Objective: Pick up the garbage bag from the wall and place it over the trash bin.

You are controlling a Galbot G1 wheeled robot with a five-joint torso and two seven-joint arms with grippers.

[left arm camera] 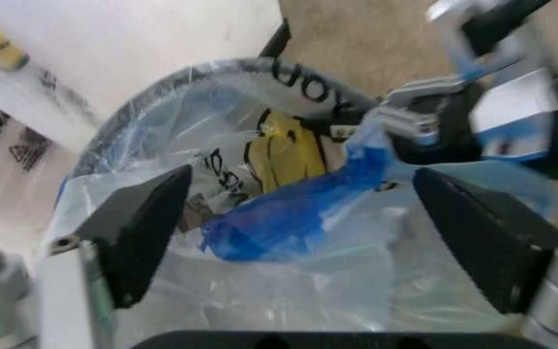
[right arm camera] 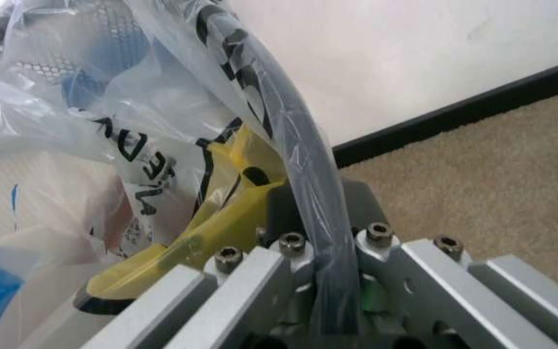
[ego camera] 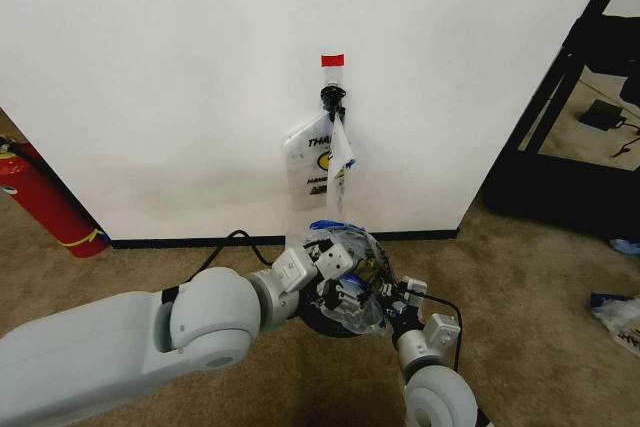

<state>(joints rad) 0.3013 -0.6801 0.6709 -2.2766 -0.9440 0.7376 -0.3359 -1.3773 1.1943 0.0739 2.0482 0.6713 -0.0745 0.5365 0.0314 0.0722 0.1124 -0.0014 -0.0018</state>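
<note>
Garbage bag (ego camera: 345, 282) plastic lies draped over the mouth of the trash bin (ego camera: 318, 321), directly below the left claw (ego camera: 335, 269), which hovers with its pads spread wide and nothing between them. In the left wrist view a blue handle (left arm camera: 289, 211) lies bunched in the gap under that claw, touching neither pad. The right claw (ego camera: 392, 295), on the far side of the bin from the left one, is clamped over the black rim (right arm camera: 304, 189) with film pinched against it.

The likely trouble: the film is thin and slack, so if the right claw lets go before the rest is tucked over the rim, the bag could slump into the bin. A pull by the left claw against that clamped edge might tear the plastic or tip the light bin.

The bag has no clear long axis now; it is crumpled, its mouth turned roughly upward toward the left claw, the yellow smiley print (left arm camera: 284, 149) folded inside. Beyond both claws, another printed bag (ego camera: 318, 159) hangs lengthwise from a hook (ego camera: 331, 99) on the wall (ego camera: 180, 77).
</note>
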